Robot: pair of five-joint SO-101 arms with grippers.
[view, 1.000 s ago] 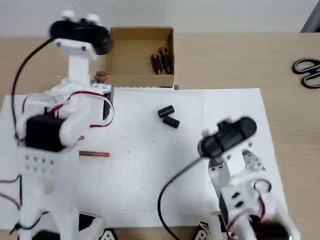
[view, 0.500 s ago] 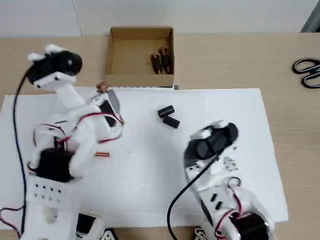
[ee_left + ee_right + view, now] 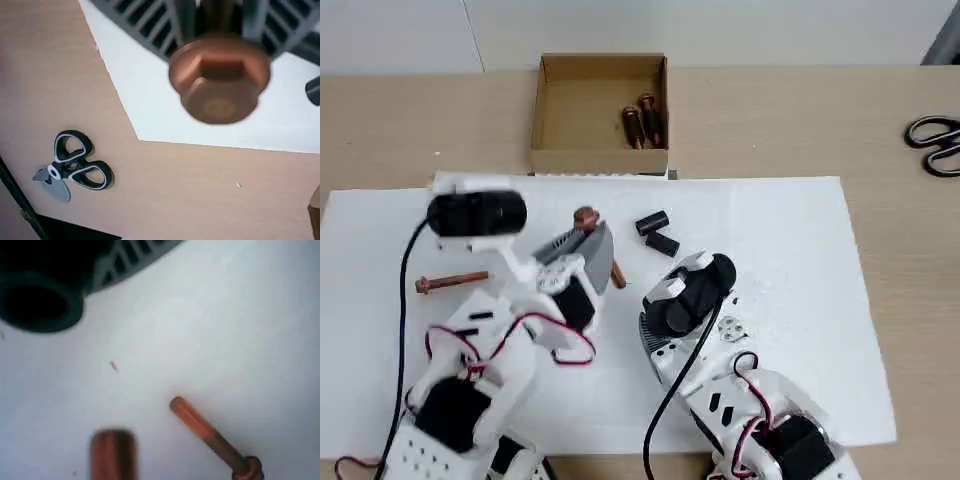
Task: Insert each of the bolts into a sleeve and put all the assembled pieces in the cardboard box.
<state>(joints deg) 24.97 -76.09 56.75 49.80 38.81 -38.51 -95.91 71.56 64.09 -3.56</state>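
Looking like a small robotics lab or maker's workbench: resting on a light wooden table point(image 3: 770, 120) against a pale wall point(image 3: 720, 30), spreading a white paper sheet point(image 3: 790, 230) as a mat, keeping scissors point(image 3: 935, 145) and a cardboard box point(image 3: 580, 115) nearby, running loose cables along white plastic arms point(image 3: 500, 375).

So my wooden table point(image 3: 770, 120) has a big white sheet point(image 3: 790, 250) spread over the middle. The cardboard box point(image 3: 600, 160) sits right at the sheet's edge at 12 o'clock, and scissors point(image 3: 935, 143) are way out at 2 o'clock. On the sheet are two black sleeves point(image 3: 658, 232) side by side near centre and two loose bolts point(image 3: 452, 283) at 9 o'clock.
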